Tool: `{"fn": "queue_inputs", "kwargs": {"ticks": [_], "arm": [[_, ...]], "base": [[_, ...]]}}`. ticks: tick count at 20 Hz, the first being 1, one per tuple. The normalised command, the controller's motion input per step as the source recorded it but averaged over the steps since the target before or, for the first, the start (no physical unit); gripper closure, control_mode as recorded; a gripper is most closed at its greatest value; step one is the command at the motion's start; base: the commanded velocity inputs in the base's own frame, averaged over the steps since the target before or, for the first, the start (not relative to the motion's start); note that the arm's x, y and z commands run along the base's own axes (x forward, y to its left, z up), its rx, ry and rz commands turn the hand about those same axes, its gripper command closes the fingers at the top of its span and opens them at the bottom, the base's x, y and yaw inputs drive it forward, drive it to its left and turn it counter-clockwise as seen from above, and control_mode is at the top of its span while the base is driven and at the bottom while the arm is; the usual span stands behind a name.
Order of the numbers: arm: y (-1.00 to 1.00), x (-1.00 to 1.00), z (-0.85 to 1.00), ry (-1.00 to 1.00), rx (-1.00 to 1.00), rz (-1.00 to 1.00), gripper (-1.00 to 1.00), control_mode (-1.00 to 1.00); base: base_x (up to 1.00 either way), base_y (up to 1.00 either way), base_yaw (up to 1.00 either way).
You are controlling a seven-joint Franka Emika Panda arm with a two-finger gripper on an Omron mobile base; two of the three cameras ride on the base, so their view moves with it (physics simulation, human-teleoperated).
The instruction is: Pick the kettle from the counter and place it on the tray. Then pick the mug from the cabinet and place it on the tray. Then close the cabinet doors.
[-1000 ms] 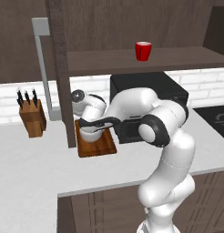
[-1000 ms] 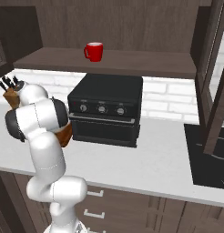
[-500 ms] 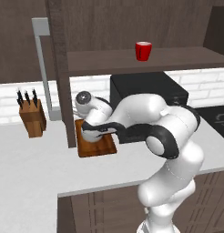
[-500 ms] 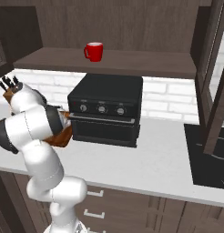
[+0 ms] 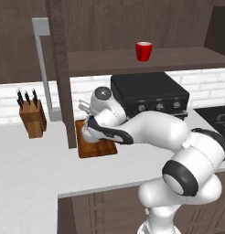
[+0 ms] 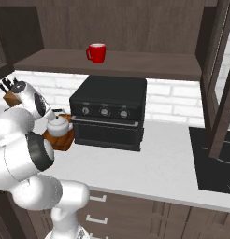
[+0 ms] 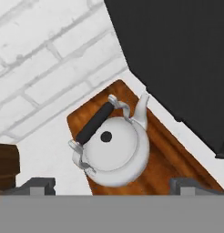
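Observation:
The white-grey kettle (image 7: 111, 152) with its dark handle stands on the reddish-brown tray (image 7: 166, 152), spout toward the black oven. My gripper (image 7: 114, 185) hangs open just above the kettle, one fingertip on each side, touching nothing. From the right, the kettle (image 6: 58, 125) sits on the tray (image 6: 63, 139) beside the oven. My wrist covers the tray's (image 5: 98, 147) rear part in the left base view. The red mug (image 5: 143, 50) (image 6: 96, 52) stands on the shelf of the cabinet (image 5: 183, 57) (image 6: 145, 64).
A black countertop oven (image 5: 148, 93) (image 6: 110, 112) stands right of the tray. A knife block (image 5: 32, 118) sits at the left. An open cabinet door (image 5: 61, 77) with a grey bar handle (image 5: 41, 68) hangs near the tray; another door (image 6: 224, 93) is open at the right.
The arm has swung, its elbow moving right and toward the camera, and the hand has risen a little off the kettle. The kettle stays on the tray. The jaws stayed open.

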Motion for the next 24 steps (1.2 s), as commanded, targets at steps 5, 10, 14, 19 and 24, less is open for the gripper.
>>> {"fn": "queue_inputs", "kwargs": {"ticks": [5, 10, 14, 19, 24], "arm": [[-0.32, -0.58, 0.73, 0.19, 0.01, 0.0, -1.0, -1.0], [-0.1, -0.28, 0.77, 0.24, -0.14, 0.0, -1.0, -1.0], [-0.31, -0.16, 0.34, 0.05, -0.05, -0.01, -1.0, -1.0], [-0.12, -0.01, 0.04, 0.0, -0.01, 0.0, -1.0, -1.0], [-0.38, -0.07, 0.62, -0.06, -0.18, 0.0, -1.0, -1.0]], "base": [[0.0, 0.0, 0.0], [0.0, 0.0, 0.0], [0.0, 0.0, 0.0], [0.0, 0.0, 0.0], [0.0, 0.0, 0.0]]}}
